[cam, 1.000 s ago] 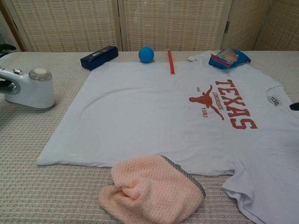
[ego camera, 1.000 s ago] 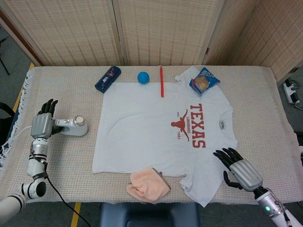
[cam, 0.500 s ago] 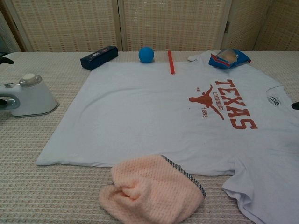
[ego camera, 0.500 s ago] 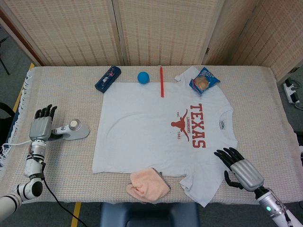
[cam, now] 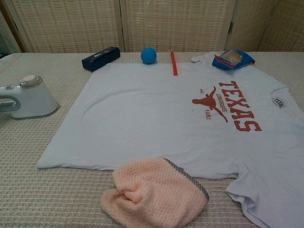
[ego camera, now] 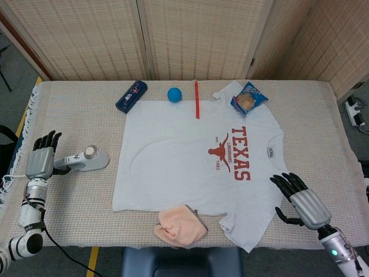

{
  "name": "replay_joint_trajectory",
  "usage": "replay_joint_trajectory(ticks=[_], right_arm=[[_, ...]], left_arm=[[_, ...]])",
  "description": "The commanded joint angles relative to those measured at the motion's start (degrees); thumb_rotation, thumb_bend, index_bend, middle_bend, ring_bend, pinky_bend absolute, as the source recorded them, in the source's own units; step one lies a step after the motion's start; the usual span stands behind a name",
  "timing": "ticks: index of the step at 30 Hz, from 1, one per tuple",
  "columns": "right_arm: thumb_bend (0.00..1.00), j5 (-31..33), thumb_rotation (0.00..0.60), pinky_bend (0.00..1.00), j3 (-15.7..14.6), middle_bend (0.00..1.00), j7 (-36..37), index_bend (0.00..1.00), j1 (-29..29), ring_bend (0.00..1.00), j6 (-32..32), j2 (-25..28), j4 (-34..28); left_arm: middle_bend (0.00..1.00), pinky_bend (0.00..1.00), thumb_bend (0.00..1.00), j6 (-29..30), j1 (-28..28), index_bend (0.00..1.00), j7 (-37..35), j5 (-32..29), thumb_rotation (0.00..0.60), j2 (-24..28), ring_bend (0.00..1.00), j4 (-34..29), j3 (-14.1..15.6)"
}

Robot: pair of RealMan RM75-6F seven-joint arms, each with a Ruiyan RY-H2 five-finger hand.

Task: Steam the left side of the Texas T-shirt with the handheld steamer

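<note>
On the left part of the counter [ego camera: 69, 115], the white handheld steamer [ego camera: 87, 160] rests on the woven cloth, just left of the Texas T-shirt [ego camera: 190, 167] and not touching it. Its long axis runs left to right: the round head sits at the right end, toward the shirt, and the grey handle points left toward the left hand [ego camera: 40, 161]. That hand stands at the handle's tip with its fingers [ego camera: 47, 139] spread upward and released, holding nothing. The shirt lies flat with its length running left to right, collar at the right, hem at the left, red print facing up. The right hand [ego camera: 304, 205] hovers at the near right, just beside the shirt's sleeve, fingers spread and released. A peach towel [ego camera: 180, 226] overlaps the shirt's near edge. Along the far edge lie a dark blue case [ego camera: 131, 96], a blue ball [ego camera: 174, 94], a red pen [ego camera: 196, 99] and a snack packet [ego camera: 248, 100].
</note>
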Motion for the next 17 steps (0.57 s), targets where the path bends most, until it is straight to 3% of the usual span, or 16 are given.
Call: replay_joint_trajectory(ticks=[1,5,10,17], right_arm=[[0.40,2.21,0.503,0.04,1.73,0.14,-2.28,0.00,-1.33,0.02,2.06,1.11,-1.00],[0.23,4.86,0.528,0.04,3.29,0.16,-2.79,0.02,-2.63,0.02,3.80,2.61,-2.85],[0.07,6.28,0.528,0.04,3.59,0.16,-2.63,0.00,-3.58,0.02,3.79,2.91,-4.02],[0.05,6.66,0.532,0.04,4.28,0.14,-4.62,0.00,-5.26,0.01,5.98,1.51,-3.36]], left_arm=[[0.05,0.09,0.03,5.91,3.53,0.11,-4.64,3.65,0.600,2.18,0.01,-3.12,0.19],[0.14,0.10,0.05,11.85,6.84,0.18,-7.16,7.75,0.600,3.06,0.07,-4.16,1.88],[0.14,0.11,0.05,15.83,10.99,0.20,-7.70,11.34,0.600,5.61,0.07,-7.57,5.49],[0.14,0.10,0.05,22.26,16.61,0.21,-5.65,15.39,0.600,8.30,0.07,-12.76,9.74]])
